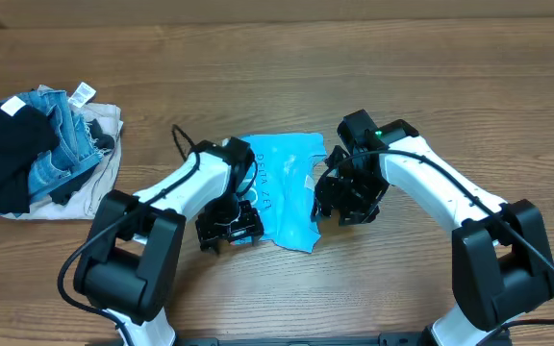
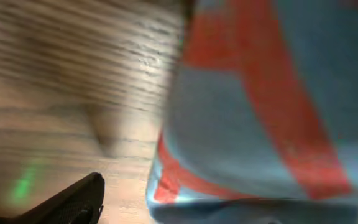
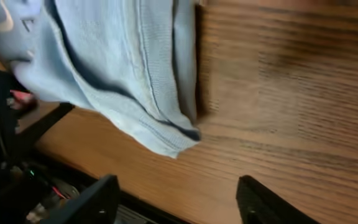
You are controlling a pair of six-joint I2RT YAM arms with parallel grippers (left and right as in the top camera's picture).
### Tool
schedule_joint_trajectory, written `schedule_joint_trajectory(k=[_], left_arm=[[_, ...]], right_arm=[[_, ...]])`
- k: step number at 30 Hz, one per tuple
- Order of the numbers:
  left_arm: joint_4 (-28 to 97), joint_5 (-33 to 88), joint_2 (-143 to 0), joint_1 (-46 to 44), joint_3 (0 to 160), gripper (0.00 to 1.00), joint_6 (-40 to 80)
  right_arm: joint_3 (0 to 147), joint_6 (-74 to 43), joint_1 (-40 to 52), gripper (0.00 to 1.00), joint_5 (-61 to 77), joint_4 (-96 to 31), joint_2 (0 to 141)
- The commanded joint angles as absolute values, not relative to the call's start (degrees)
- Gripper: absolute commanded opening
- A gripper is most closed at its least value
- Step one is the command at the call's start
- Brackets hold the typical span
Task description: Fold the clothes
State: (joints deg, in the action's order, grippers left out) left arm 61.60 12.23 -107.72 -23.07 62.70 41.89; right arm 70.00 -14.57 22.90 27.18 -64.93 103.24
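**A:** Where did the T-shirt (image 1: 282, 185) lie?

**B:** Mid-counter (image 1: 354, 67), between the two arms. It was light blue and gathered into a rough, narrow bundle. The upper edge was wavy, and the lower end tapered to a corner toward the near side.

**A:** Markings?

**B:** From overhead there was small dark blue print down the left half and a white patch near the right edge. The left wrist view was blurred: broad red bands crossed the blue, and a rounded fold sat on the wood. The right wrist view showed paler blue in a fine knit, with a stitched hem running down to a corner and a pale curved mark at top left.

**A:** Left gripper (image 1: 229, 229)?

**B:** It was at the bundle's lower left edge. I could not tell whether it touched the cloth. Its own camera caught only one dark finger (image 2: 73, 202), low in the frame. It stood wide open and held nothing.

**A:** Right gripper (image 1: 344, 202)?

**B:** It was close against the bundle's right side. The fingers (image 3: 92, 202) were spread wide with only wood between them and no cloth in them. The hem corner lay beyond the tips, apart from them.

**A:** Anything else?

**B:** A pile of clothes (image 1: 41, 149) sat at the far left, well apart from the T-shirt. It had black cloth, denim with a white tag, and beige underneath.
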Motion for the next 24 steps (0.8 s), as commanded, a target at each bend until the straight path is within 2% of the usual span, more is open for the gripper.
schedule_joint_trajectory(k=[1,5,7,9,10,11,14,16,18,21,24], left_arm=[[59.5,8.9,-105.9,-23.1,61.9,0.78,51.9],[65.3,-0.7,-105.9,-23.0,61.9,0.75,51.7],[66.4,-2.4,-105.9,-23.0,61.9,0.75,51.5],[66.3,-2.5,-105.9,-23.0,61.9,0.76,51.5],[66.1,-2.5,-105.9,-23.0,61.9,0.76,51.5],[66.0,-2.6,-105.9,-23.0,61.9,0.78,51.5],[65.8,-2.5,-105.9,-23.0,61.9,0.8,51.5],[65.8,-2.5,-105.9,-23.0,61.9,0.81,51.5],[65.8,-2.5,-105.9,-23.0,61.9,0.82,51.5],[65.8,-2.5,-105.9,-23.0,61.9,0.83,51.5],[65.8,-2.0,-105.9,-23.0,61.9,0.84,51.5]], right_arm=[[68.8,-19.8,22.8,0.57,27.5,-62.1,101.7],[67.4,-18.9,23.3,0.45,32.6,-59.6,101.7],[67.4,-12.0,24.7,0.45,38.3,-59.2,101.7],[67.0,-11.9,26.6,0.45,38.0,-58.9,101.7],[66.5,-12.3,28.3,0.58,36.4,-57.7,101.7],[66.0,-13.2,29.4,0.66,34.3,-56.8,101.7],[63.9,-20.6,32.7,0.79,20.5,-53.4,101.8],[62.5,-23.0,34.0,0.8,13.4,-52.1,101.8],[61.3,-22.8,34.1,0.76,12.0,-50.6,101.8],[60.6,-22.5,34.1,0.61,12.2,-48.6,101.8],[60.4,-16.9,34.1,0.59,22.0,-45.0,101.8]])
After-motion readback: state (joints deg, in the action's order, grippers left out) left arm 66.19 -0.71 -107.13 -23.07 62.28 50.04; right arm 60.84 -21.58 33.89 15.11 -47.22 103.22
